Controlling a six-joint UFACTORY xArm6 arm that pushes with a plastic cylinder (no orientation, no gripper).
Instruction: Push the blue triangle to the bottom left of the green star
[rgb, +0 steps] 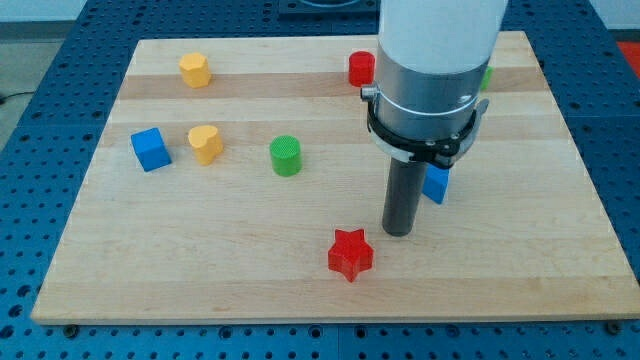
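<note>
My tip (399, 231) rests on the board right of centre, at the lower end of the dark rod. A blue block (436, 184), likely the blue triangle, sits just right of the rod, partly hidden by it and touching or nearly touching it. A sliver of green (487, 76), probably the green star, shows at the view's top right, mostly hidden behind the arm's white body. The blue block lies below and left of that green sliver.
A red star (350, 254) lies below and left of my tip. A red block (361, 68) is at the top centre. A green cylinder (285, 156), a yellow heart (205, 143), a blue cube (150, 149) and a yellow block (195, 69) are on the left.
</note>
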